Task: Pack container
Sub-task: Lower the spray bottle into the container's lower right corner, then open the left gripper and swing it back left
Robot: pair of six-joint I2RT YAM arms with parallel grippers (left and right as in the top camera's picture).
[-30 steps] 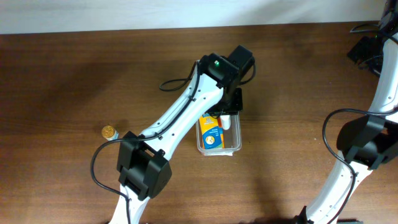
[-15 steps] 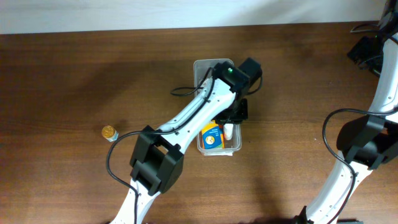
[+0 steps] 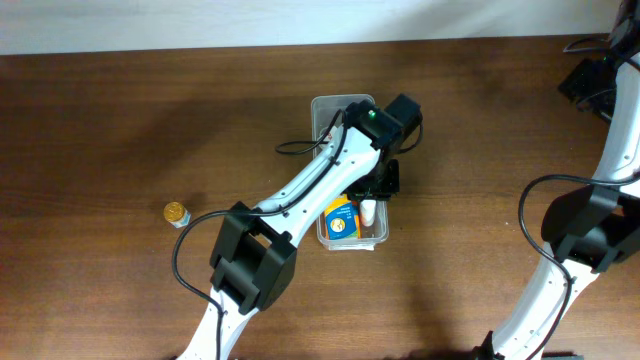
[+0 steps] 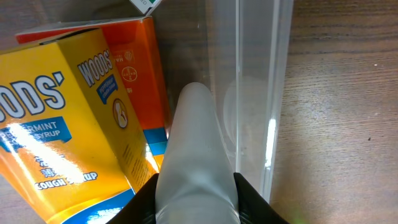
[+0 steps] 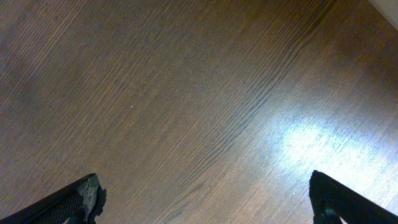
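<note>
The clear plastic container [image 3: 330, 106] lies in the middle of the table, mostly under my left arm. A yellow and orange cough syrup box [image 3: 340, 222] lies inside it [image 4: 74, 124]. My left gripper [image 3: 370, 205] is over the container's right side, shut on a white tube-like object [image 4: 196, 162] that points down between the box and the clear wall [image 4: 255, 93]. My right gripper [image 5: 202, 193] is open and empty above bare wood; in the overhead view it sits at the far right edge [image 3: 600, 70].
A small gold-capped object [image 3: 176, 212] stands on the table at the left. Dark cables lie at the back right corner [image 3: 585, 45]. A green and white box corner [image 4: 146, 5] shows inside the container past the syrup box.
My left gripper moved down with the white object, over the container's right side. In the last half second it barely moved. The right arm stayed still.
</note>
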